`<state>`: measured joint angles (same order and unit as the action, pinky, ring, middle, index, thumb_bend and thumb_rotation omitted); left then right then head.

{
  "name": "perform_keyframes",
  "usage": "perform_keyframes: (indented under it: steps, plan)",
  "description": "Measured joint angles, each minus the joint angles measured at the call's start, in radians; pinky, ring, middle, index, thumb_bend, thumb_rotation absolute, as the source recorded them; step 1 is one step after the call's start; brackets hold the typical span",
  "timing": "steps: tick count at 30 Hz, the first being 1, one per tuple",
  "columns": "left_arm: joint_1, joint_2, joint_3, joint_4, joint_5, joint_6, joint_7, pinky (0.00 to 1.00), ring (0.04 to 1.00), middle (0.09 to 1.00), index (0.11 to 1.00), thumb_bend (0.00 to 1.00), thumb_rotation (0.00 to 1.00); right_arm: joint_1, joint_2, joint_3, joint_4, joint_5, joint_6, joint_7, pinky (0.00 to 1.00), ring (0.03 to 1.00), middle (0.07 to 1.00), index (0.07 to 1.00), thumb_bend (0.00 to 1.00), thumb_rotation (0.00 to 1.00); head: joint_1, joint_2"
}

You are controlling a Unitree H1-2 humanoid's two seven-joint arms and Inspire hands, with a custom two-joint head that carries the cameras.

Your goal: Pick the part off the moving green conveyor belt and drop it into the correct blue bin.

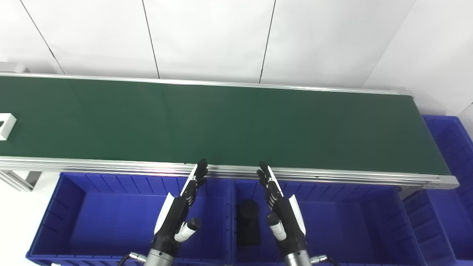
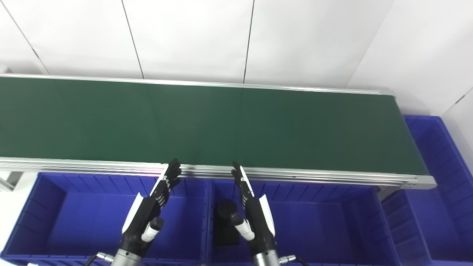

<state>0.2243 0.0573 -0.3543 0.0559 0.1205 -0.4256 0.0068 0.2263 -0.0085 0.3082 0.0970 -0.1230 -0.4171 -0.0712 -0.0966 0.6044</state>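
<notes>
The green conveyor belt (image 1: 221, 125) runs across the frame, with blue bins below its near rail. A white part (image 1: 6, 125) lies on the belt at the far left edge of the left eye view, only partly in frame; it does not appear in the right eye view. The left hand (image 1: 181, 207) hovers above the left blue bin (image 1: 92, 221), fingers extended and spread, holding nothing. The right hand (image 1: 282, 210) hovers above the middle blue bin (image 1: 351, 225) in the same posture, fingers apart and empty. Both sets of fingertips point toward the near rail (image 1: 332, 175) of the belt, just short of it. A black part (image 1: 248, 221) already rests in the middle blue bin, beside its left wall. A further blue bin (image 1: 451, 147) stands at the right end of the belt. Task status: one item appears sorted; the white part is well apart from both hands and not yet within reach. Remaining steps, as judged: wait for the part to arrive, grasp it, identify the matching bin and release it there.
</notes>
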Motion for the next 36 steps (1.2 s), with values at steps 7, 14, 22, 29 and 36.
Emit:
perform_keyframes:
  steps: [7, 14, 22, 29, 36]
  plan:
    - [0.0, -0.002, 0.0, 0.0, 0.002, 0.0, 0.0, 0.95, 0.973, 0.994, 1.0, 0.89, 1.0, 0.0, -0.001, 0.0, 0.0, 0.002, 0.0, 0.0, 0.98, 0.981, 1.0, 0.991, 1.0, 1.0, 0.002, 0.0]
    - [0.0, -0.002, 0.0, 0.0, 0.01, 0.0, 0.001, 0.95, 0.97, 0.99, 1.0, 0.89, 1.0, 0.0, -0.001, 0.0, 0.0, 0.002, 0.0, 0.0, 0.98, 0.983, 1.0, 0.987, 1.0, 1.0, 0.0, 0.0]
    - [0.0, -0.004, 0.001, 0.0, 0.01, 0.0, 0.002, 0.95, 0.971, 0.99, 1.0, 0.91, 1.0, 0.0, -0.001, 0.0, 0.0, 0.003, 0.0, 0.0, 0.98, 0.976, 1.0, 0.985, 1.0, 0.99, -0.005, -0.002]
    - [0.0, -0.004, 0.002, 0.0, 0.008, 0.0, 0.002, 0.96, 0.975, 0.991, 1.0, 0.91, 1.0, 0.0, -0.001, 0.0, 0.001, 0.003, 0.0, -0.001, 0.98, 0.976, 0.999, 0.984, 1.0, 0.99, -0.005, -0.002]
    - [0.0, -0.004, 0.002, 0.0, 0.005, 0.0, 0.001, 0.95, 0.975, 0.993, 1.0, 0.9, 1.0, 0.0, -0.001, 0.0, 0.001, 0.003, 0.0, -0.001, 0.98, 0.973, 0.996, 0.981, 1.0, 0.99, -0.006, -0.003]
